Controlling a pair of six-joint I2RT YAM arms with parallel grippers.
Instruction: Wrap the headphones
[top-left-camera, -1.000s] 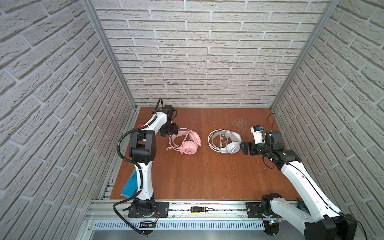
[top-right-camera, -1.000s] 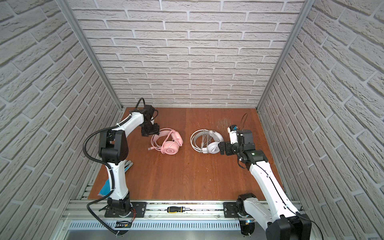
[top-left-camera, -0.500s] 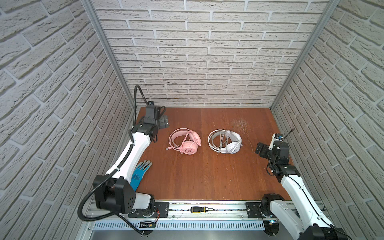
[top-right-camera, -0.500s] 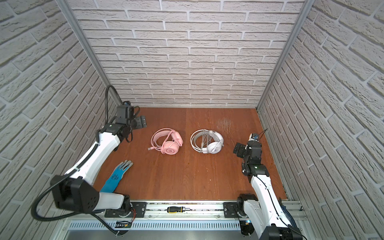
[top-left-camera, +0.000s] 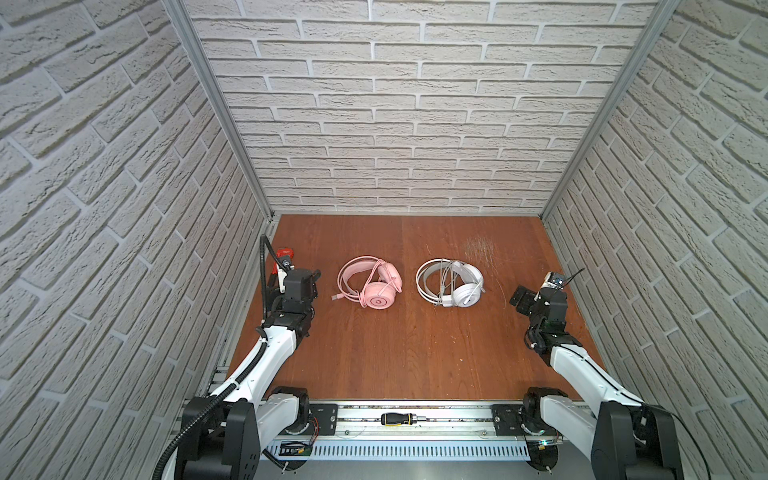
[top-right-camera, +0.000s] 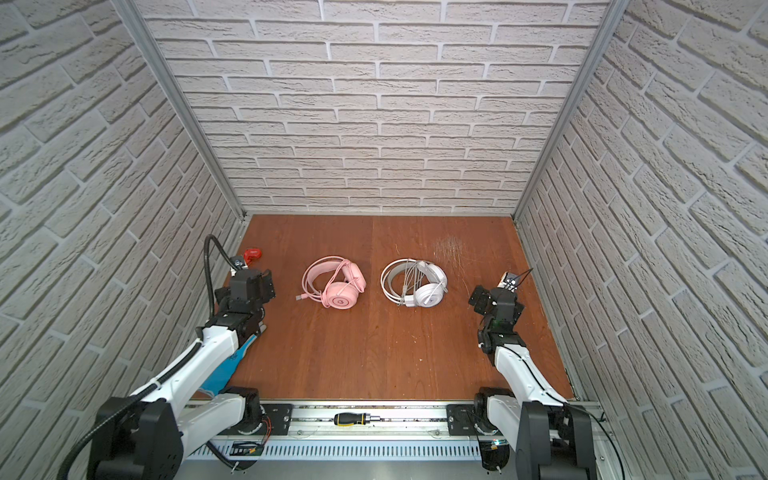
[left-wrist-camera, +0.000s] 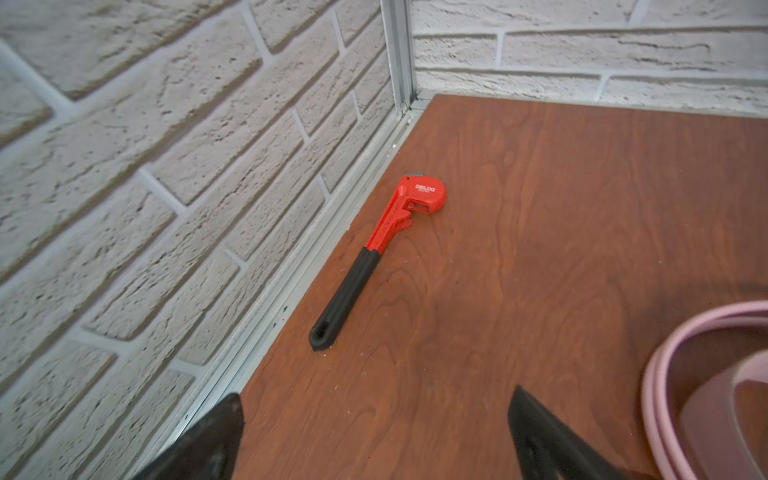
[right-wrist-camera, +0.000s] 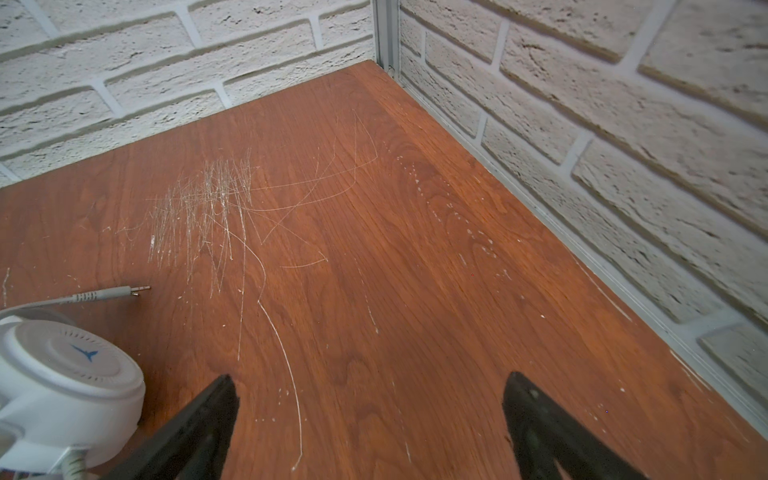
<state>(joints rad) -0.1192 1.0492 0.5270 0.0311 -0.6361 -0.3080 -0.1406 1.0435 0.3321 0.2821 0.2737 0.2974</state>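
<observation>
The pink headphones (top-left-camera: 377, 296) (top-right-camera: 341, 297) lie flat at mid-table, the cable looped over the earcups and its plug end trailing left. To their right lie the white headphones (top-left-camera: 467, 295) (top-right-camera: 428, 296), with the cable bundled across the headband. My left gripper (top-left-camera: 303, 276) (left-wrist-camera: 376, 395) hovers open and empty, left of the pink set; only the pink headband (left-wrist-camera: 665, 365) shows in the left wrist view. My right gripper (top-left-camera: 530, 297) (right-wrist-camera: 370, 378) stands open and empty, right of the white set. A white earcup (right-wrist-camera: 62, 374) and a jack plug (right-wrist-camera: 124, 291) show in the right wrist view.
A red wrench (left-wrist-camera: 399, 216) (top-left-camera: 284, 252) lies by the left wall near the back corner. A screwdriver (top-left-camera: 401, 419) rests on the front rail. A blue glove (top-right-camera: 232, 365) lies under the left arm. Brick walls close three sides.
Both arms have drawn back from the headphones toward the front and sides. The left gripper has opened wider. The headphones have not moved.
</observation>
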